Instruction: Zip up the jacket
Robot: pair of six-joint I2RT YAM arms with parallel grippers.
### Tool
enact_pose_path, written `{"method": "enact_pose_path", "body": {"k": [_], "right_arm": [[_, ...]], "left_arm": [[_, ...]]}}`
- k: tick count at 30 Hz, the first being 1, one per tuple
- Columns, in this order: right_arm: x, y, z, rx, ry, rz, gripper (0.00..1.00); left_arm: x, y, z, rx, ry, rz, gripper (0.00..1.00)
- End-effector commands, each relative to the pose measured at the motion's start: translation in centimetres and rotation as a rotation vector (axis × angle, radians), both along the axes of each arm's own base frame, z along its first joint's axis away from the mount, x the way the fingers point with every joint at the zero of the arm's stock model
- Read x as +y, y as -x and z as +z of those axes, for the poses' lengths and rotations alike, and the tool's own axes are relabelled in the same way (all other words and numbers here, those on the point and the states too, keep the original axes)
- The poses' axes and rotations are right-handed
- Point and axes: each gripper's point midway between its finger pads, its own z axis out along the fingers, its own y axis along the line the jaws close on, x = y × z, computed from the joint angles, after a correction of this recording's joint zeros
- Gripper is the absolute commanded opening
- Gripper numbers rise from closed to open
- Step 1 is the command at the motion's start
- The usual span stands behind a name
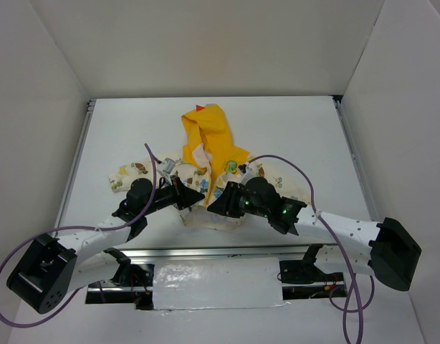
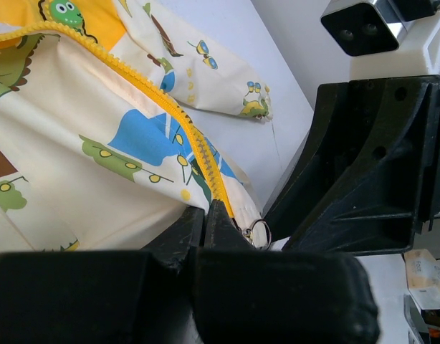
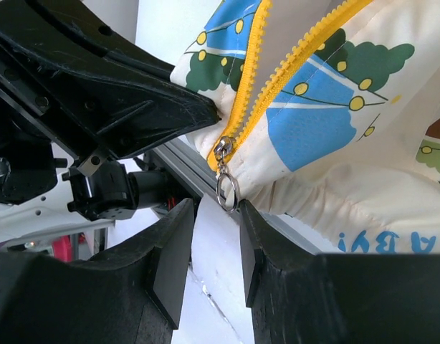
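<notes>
Jacket flat on table, yellow hood far, hem toward me at near edge. My left claw closed tight, pinching hem fabric at bottom of yellow zip. My right claw part open, narrow gap. Pull ring hangs between its tips under slider, not clamped. Both claws close together. Metal rail just under hem. Bare table left, right, beyond hood. White walls on three sides.

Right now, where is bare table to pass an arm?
Bare white tabletop flanks the yellow hood, left and right. Crowded near edge: left gripper and right gripper meet at the cream printed jacket hem.
</notes>
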Motion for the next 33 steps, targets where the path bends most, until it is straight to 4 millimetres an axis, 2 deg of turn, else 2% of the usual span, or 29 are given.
{"method": "enact_pose_path", "body": {"k": [1,7,14,24,33], "right_arm": [[0.6,-0.3,2.2,-0.047,-0.046,-0.002,0.39],[1.2,-0.3,2.5,-0.045,-0.044,0.016,0.39],[0.6,-0.2,2.8,-0.051,-0.021,0.002,0.41],[1.1,0.0,3.2,-0.058,-0.012,0.019,0.41],[1.7,-0.6,2.5,-0.061,0.018,0.011,0.41]], "left_arm": [[-0.7,-0.3,2.6,-0.106,0.029,-0.029,0.00],[-0.6,-0.3,2.4,-0.101,0.026,-0.029,0.00],[-0.6,-0.4,2.2,-0.099,0.017,-0.020,0.00],[-0.6,-0.5,2.2,-0.099,0.015,-0.019,0.00],[-0.6,-0.5,2.2,-0.099,0.021,-0.023,0.00]]}}
